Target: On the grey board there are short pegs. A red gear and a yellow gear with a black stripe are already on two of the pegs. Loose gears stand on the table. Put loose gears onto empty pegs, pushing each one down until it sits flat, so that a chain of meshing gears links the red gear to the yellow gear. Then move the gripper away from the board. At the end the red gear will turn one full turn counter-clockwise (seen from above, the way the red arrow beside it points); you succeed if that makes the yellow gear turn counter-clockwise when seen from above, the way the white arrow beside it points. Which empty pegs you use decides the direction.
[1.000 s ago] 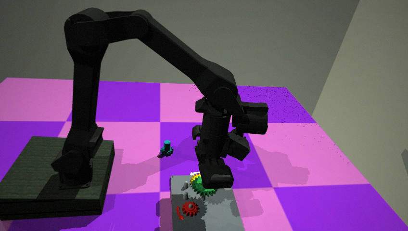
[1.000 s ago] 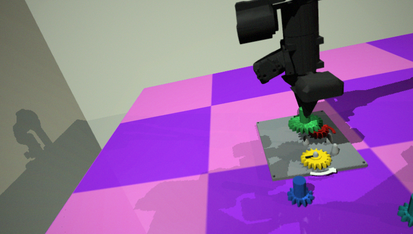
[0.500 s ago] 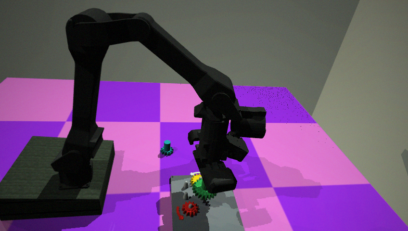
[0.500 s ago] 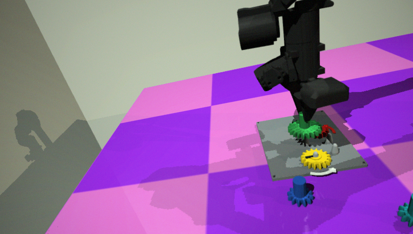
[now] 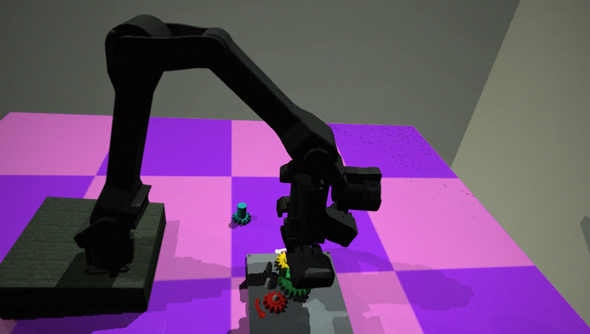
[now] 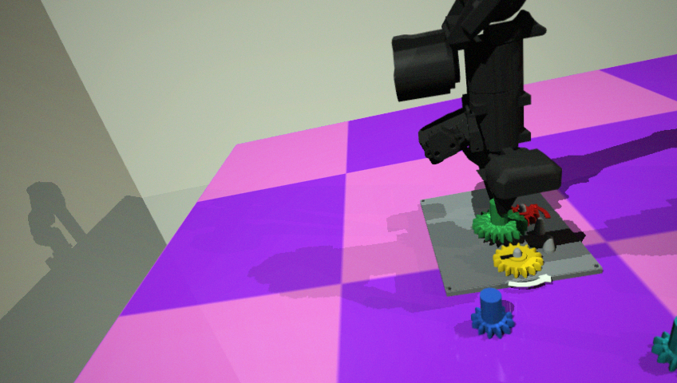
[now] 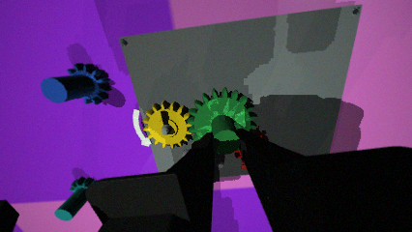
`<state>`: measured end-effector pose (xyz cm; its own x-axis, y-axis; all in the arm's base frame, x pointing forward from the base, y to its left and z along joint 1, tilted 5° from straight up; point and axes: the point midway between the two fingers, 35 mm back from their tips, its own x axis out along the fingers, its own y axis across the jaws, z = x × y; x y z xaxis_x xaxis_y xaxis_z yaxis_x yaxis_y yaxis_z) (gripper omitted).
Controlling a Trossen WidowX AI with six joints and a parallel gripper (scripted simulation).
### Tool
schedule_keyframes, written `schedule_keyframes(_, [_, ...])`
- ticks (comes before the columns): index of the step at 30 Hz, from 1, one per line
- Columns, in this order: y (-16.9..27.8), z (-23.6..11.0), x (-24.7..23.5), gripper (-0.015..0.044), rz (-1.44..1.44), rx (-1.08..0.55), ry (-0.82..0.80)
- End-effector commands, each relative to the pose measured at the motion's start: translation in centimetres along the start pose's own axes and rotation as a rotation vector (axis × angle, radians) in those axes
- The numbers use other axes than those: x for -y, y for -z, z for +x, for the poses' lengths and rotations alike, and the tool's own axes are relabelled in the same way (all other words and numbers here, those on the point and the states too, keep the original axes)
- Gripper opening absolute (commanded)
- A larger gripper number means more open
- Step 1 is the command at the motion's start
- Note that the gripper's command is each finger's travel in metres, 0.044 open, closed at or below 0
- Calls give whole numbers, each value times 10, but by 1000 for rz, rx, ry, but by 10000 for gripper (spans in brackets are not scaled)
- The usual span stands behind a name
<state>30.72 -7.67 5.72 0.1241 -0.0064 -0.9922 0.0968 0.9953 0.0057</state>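
My gripper [image 6: 504, 207] [image 7: 224, 135] is shut on the upright post of the green gear [image 5: 294, 290] [image 6: 496, 231] [image 7: 224, 107]. The green gear is low over the grey board [image 5: 268, 324] [image 6: 456, 256] [image 7: 193, 58], between the yellow gear [image 5: 281, 261] [image 6: 507, 259] [image 7: 157, 123] and the red gear [image 5: 270, 306] [image 6: 531, 216]. Whether it sits flat or on a peg is hidden. Two bare pegs show, one peg [image 5: 268, 284] and another peg [image 5: 268, 268], left of the green gear in the top view. A blue gear [image 6: 491, 308] [image 7: 63, 90] and a teal gear [image 5: 241, 213] [image 7: 70, 208] stand on the table.
The white arrow [image 6: 527, 284] [image 7: 138, 127] lies beside the yellow gear, and the red arrow [image 5: 259, 307] beside the red gear. The arm's wooden base [image 5: 70, 273] is at the left in the top view. The blue gear stands near the board's yellow-gear edge.
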Motion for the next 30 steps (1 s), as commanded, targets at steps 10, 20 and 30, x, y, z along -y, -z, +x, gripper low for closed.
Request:
schedule_keyframes(10, [1, 6, 0, 0, 137, -8, -4])
schedule_keyframes(20, [1, 6, -1, 0, -20, -8, -4])
schedule_keyframes(30, [1, 7, 0, 0, -155, -8, -5])
